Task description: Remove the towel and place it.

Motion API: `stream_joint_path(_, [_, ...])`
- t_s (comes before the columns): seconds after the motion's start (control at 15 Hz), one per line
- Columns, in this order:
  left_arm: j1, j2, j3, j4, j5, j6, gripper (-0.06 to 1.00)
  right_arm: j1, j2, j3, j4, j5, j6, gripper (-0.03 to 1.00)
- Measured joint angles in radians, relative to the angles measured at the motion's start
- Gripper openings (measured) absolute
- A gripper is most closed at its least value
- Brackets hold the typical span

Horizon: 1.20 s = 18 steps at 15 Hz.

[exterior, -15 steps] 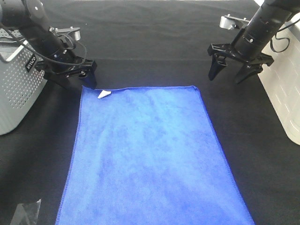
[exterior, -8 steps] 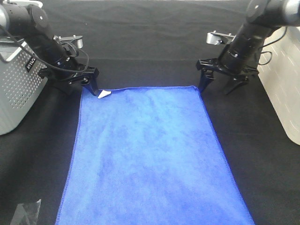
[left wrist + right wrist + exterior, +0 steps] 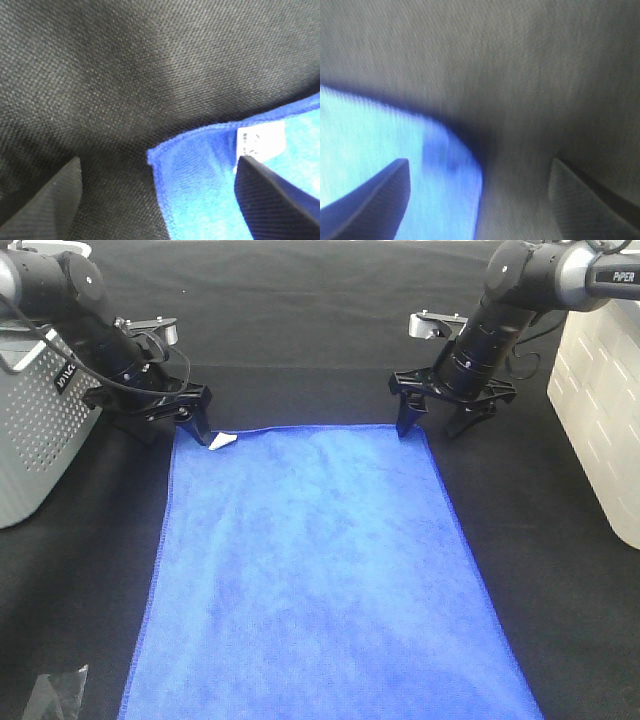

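Two sets of fingers stand at the far corners of the towel [image 3: 320,570], which in the high view lies spread flat on the black surface [image 3: 300,340] between a grey basket [image 3: 30,440] and a white bin [image 3: 600,420]. Taking both far corners at once would probably let the sheet come up evenly. The left fingers [image 3: 200,420] are spread wide and point down at the corner bearing the white tag [image 3: 221,441]. The right fingers [image 3: 405,418], equally wide, straddle the opposite corner, and neither pair holds anything. In the left wrist view the towel's corner [image 3: 200,190] lies in the gap, with one finger [image 3: 50,200] over bare black cloth and the other just beside the tag [image 3: 261,140]. The right wrist view is blurred. The rounded corner [image 3: 380,145] sits between the open fingers [image 3: 370,200], one over blue and one over black, but I cannot tell whether the tips touch the cloth.
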Motion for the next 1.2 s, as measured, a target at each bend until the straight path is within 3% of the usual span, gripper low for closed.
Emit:
stream_joint_path(0.4, [0.0,0.0,0.0,-0.005,0.029,0.0,0.79,0.014,0.011,-0.016,-0.008,-0.007,0.016,0.77])
stream_joint_path(0.67, [-0.002,0.0,0.0,-0.052,0.03,0.029,0.79,0.046,0.014,-0.017,-0.019,-0.021,0.016,0.76])
stream_joint_path(1.2, [-0.02,0.016,-0.008,-0.049,0.02,0.053,0.78,0.047,0.017,-0.019,-0.019,-0.021,0.016,0.76])
